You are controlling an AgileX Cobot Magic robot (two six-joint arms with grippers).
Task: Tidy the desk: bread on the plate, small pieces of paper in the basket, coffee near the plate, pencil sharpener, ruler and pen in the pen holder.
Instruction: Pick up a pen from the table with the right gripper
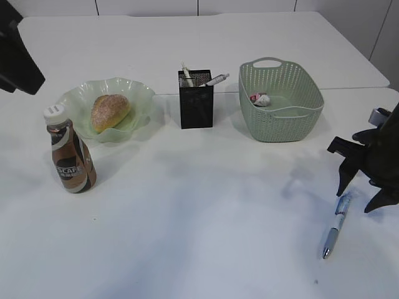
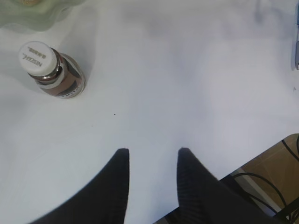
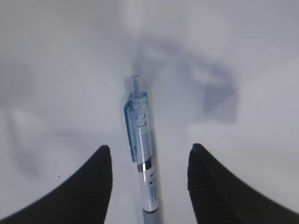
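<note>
The bottle (image 1: 70, 156) is standing at left of frame just in front of the plate (image 1: 141, 93), which is holding the bread (image 1: 110, 111); its label is showing "SCAFE". The left gripper (image 2: 152, 156) is hanging spread over bare desk (image 1: 199, 212), holding nothing. At lower right, the right gripper (image 3: 149, 154) is standing spread astride a blue pen (image 3: 141, 154) lying flat. The holder (image 1: 196, 99) and basket (image 1: 280, 121) are sitting upper centre.

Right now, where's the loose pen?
Exterior view: the pen lies flat on the desk, front right, between the right gripper's open jaws, below the basket.
</note>
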